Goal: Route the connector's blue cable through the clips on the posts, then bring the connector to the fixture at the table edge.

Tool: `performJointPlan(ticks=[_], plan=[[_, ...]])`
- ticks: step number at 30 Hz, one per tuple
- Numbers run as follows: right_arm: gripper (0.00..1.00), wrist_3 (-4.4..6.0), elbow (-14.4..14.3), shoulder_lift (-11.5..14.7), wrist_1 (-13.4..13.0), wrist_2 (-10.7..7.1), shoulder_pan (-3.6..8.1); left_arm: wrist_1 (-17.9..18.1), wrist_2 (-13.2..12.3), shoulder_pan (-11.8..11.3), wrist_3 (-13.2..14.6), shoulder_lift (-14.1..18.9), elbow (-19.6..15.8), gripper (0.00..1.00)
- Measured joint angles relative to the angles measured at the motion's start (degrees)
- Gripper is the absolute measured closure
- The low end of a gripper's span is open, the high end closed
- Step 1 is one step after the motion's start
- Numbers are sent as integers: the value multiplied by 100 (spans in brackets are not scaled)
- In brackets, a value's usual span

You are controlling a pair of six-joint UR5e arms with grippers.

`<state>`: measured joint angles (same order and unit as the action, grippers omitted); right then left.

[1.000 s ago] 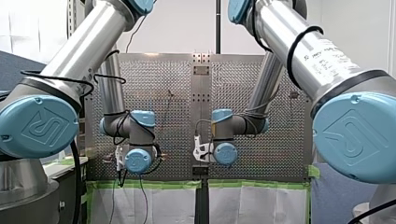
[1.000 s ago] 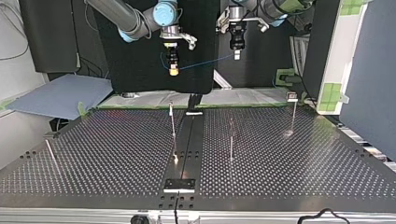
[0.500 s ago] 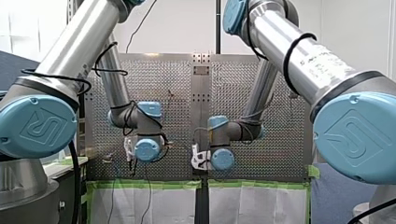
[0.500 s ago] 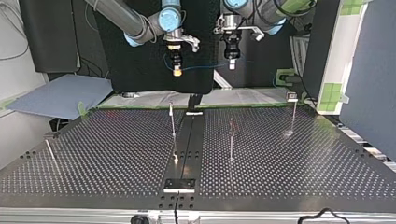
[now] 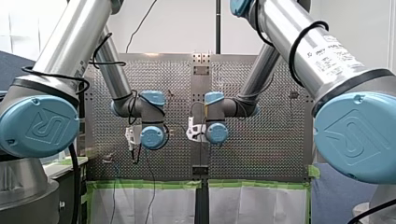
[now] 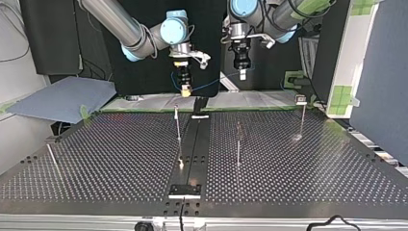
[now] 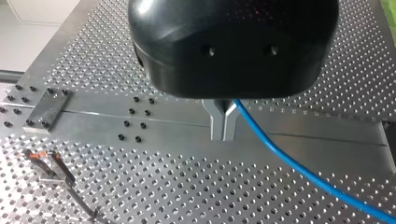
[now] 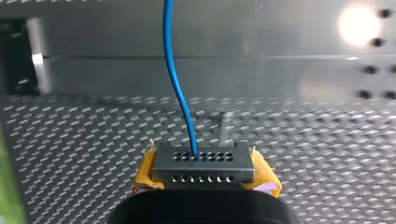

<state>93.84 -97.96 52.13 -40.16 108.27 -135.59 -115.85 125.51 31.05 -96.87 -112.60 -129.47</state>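
Partly behind black housings [image 7: 233, 46], left end effector [image 7: 224, 133] pinches blue cable [image 8: 168, 42], right end effector [image 8: 205, 177] the connector [image 8: 204, 162].

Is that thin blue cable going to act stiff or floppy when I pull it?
Probably floppy: the thin blue cable sags between my right tool and my left tool. Likely light: the grey perforated connector sits square between yellow pads. It might slide through the narrow metal fingers.
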Motion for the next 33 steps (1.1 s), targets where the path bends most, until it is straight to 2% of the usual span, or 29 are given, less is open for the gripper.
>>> performJointPlan(ticks=[5, 13, 22, 26, 33], plan=[[100, -1, 246, 135, 225, -49, 8, -150, 10, -57, 15, 6, 102, 100], [100, -14, 532, 169, 448, -124, 86, -465, 13, -157, -7, 128, 350, 100], [100, -36, 738, 172, 590, -380, 193, -688, 136, -294, 120, 512, 424, 100], [100, -42, 874, 171, 736, -539, 236, -835, 140, -381, 171, 695, 449, 100], [100, -51, 1104, 176, 1037, -640, 302, -1146, 123, -475, 225, 797, 620, 100]])
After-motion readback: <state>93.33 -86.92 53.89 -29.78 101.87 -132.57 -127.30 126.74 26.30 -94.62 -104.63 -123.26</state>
